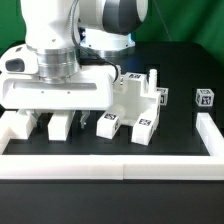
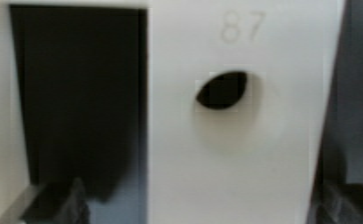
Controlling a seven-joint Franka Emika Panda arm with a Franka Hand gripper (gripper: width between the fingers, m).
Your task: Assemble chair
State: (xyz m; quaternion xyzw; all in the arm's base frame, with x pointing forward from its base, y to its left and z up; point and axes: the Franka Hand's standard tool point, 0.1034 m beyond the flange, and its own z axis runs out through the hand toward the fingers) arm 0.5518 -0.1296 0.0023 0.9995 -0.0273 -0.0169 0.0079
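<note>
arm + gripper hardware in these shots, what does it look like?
The glossy white robot arm has rounded cylindrical links, with a grey section near its top and a silver band above the wrist. The gripper has a wide, boxy white body. A black cable can be made out.

The exterior view looks down from slightly above across a black table (image 1: 180,125). The low white border wall (image 1: 110,160) lies nearest the lens, and the robot arm (image 1: 50,35) rises out of frame beyond it. The camera stands back far enough to take in the loose white chair pieces (image 1: 135,105) together.

The wrist view faces a white piece (image 2: 231,150) so closely that it blurs, showing a dark oval hole (image 2: 222,90) and a faint number 87 (image 2: 244,28).

Both views share white plastic beneath the arm; which piece cannot be told.
</note>
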